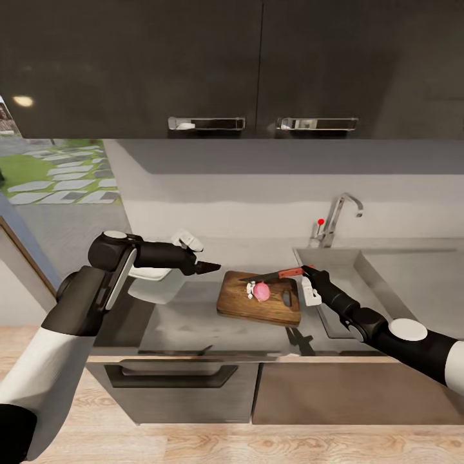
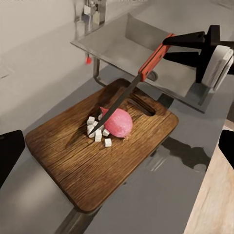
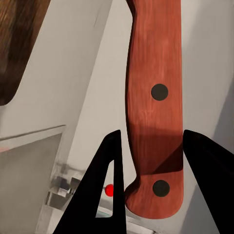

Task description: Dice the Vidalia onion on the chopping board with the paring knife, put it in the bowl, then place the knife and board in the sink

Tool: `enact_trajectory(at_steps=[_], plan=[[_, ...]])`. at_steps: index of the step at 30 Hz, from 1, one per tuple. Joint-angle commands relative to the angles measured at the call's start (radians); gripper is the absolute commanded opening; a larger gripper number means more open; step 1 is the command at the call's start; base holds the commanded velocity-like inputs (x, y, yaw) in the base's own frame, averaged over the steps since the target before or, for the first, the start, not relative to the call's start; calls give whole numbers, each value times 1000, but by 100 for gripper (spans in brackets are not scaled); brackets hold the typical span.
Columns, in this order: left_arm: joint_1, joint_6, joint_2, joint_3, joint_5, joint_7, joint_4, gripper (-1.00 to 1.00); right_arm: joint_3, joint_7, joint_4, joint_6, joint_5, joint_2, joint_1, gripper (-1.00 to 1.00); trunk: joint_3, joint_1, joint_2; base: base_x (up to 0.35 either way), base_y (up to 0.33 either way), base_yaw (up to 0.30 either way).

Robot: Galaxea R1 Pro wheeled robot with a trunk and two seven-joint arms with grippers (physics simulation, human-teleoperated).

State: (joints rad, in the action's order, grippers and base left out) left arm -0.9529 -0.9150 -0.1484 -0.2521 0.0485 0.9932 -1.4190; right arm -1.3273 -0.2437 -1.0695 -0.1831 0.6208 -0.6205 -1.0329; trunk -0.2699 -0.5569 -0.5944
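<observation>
Knife tip past the onion, right tool gripping the handle.

The right tool is clamped on the reddish-brown handle of the paring knife, its black fingers pressed to either side of the wood. The dark blade slants down across the chopping board with its point just past the Vidalia onion, a pinkish lump near the board's middle. A few small white cubes of diced onion lie right against it on the wood. The board rests on the grey bench, just beside the sink, slot handle towards the basin. The left tool hovers beside the board's other end, apart from it, holding nothing; its fingers look wide apart. The white bowl sits on the bench partly under the left arm.
</observation>
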Motion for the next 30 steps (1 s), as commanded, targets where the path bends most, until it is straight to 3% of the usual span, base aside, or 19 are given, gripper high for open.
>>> enact_trajectory(at_steps=[1, 10, 30], plan=[[-1, -7, 0, -1, 5, 7, -2, 100, -6, -5, -1, -10, 10, -1, -3, -100, -2, 0, -2, 0, 0, 0], [-1, -79, 3, -1, 5, 20, -5, 100, -6, -5, -1, -10, 10, -1, -3, -100, -27, -31, -58, 0, 0, 0], [-1, -87, 6, -2, 5, 21, -5, 100, -6, -5, -1, -10, 10, -1, -3, -100, -89, -108, -198, 0, 0, 0]])
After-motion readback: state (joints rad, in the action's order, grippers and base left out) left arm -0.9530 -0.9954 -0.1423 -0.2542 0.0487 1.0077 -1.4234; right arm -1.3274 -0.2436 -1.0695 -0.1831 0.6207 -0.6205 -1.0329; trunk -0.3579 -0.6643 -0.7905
